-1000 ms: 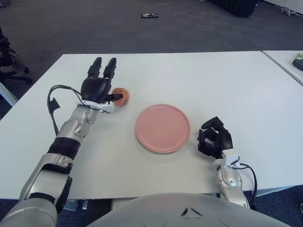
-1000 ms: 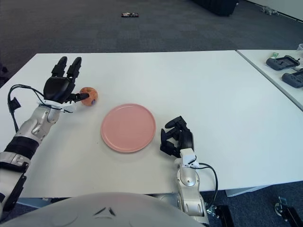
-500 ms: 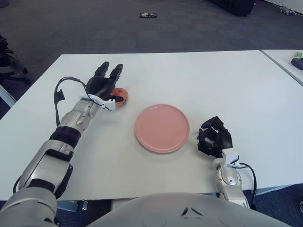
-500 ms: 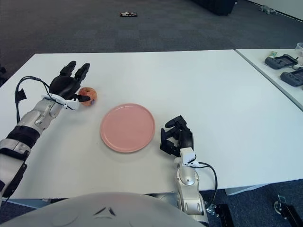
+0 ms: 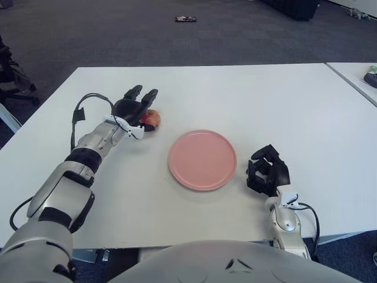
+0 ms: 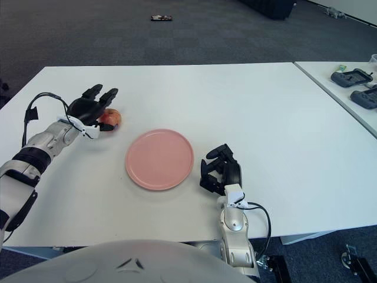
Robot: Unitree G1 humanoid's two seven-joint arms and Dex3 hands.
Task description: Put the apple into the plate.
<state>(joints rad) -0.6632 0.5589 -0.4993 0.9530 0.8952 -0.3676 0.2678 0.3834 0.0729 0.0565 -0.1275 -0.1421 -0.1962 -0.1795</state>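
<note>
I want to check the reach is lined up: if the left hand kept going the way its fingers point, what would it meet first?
Probably the apple, right beside the left hand, though the fingers seem to pass over it.

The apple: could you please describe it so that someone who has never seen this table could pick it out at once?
On the white table, find the pink plate near the middle, then look beyond it toward the robot's left. The apple lies there on the tabletop, off the plate, with the left hand spread open against it. It is the only small, round, reddish-orange thing; the right hand shows beside the plate's other side.
</note>
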